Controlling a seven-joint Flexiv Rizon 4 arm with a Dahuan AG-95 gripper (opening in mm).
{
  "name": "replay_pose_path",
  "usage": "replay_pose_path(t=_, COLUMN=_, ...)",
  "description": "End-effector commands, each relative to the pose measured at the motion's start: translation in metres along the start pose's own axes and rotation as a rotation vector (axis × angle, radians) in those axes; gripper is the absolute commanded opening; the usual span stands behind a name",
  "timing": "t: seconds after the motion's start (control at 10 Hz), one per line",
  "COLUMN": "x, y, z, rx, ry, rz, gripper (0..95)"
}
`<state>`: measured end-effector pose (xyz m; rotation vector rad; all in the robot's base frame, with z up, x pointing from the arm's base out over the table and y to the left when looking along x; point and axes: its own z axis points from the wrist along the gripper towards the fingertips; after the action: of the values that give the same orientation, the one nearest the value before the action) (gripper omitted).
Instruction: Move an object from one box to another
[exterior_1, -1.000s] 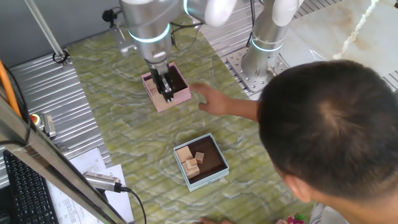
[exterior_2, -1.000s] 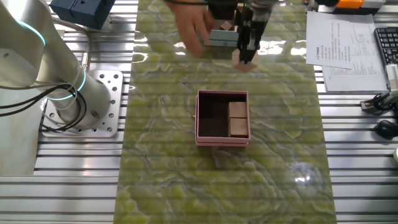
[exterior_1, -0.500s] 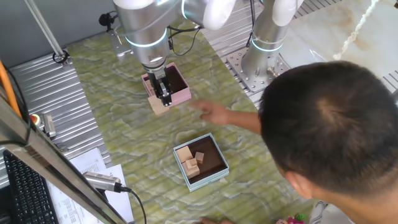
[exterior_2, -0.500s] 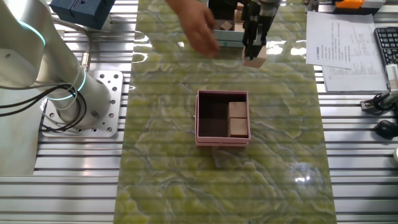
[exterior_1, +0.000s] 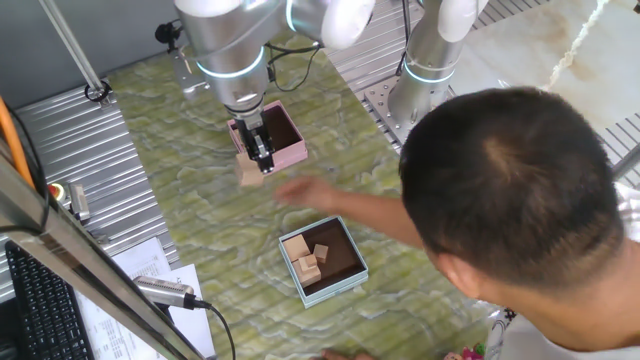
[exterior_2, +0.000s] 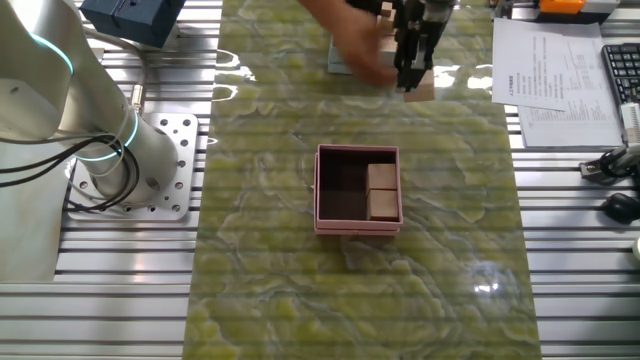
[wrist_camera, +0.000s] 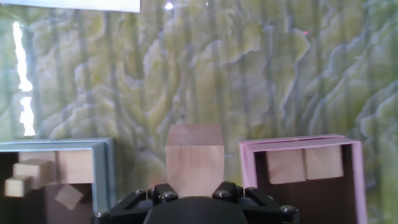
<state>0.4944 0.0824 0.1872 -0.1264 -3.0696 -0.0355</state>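
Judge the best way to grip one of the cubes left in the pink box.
From above, across the pair's outer cube. The two cubes sit side by side touching along one wall of the pink box, so only faces clear of neighbour and wall give the jaws room.

The arm is reaching down from above with its wrist vertical, the gripper (exterior_1: 254, 160) pointing straight at the table. Its two dark fingers (wrist_camera: 163, 193) are pinching the wooden cube (wrist_camera: 194, 158) between them, the cube sitting at the fingertips and sticking out below them, clear of the surface.
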Motion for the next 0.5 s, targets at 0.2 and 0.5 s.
replay_pose_path(t=0.2, x=0.0003, y=0.0007, z=0.0002, rx=-0.017, ry=-0.006, rz=0.014, gripper=0.0)
replay_pose_path(t=0.5, x=-0.0014, y=0.0025, z=0.0003, rx=-0.018, ry=-0.008, rz=0.022, gripper=0.0)
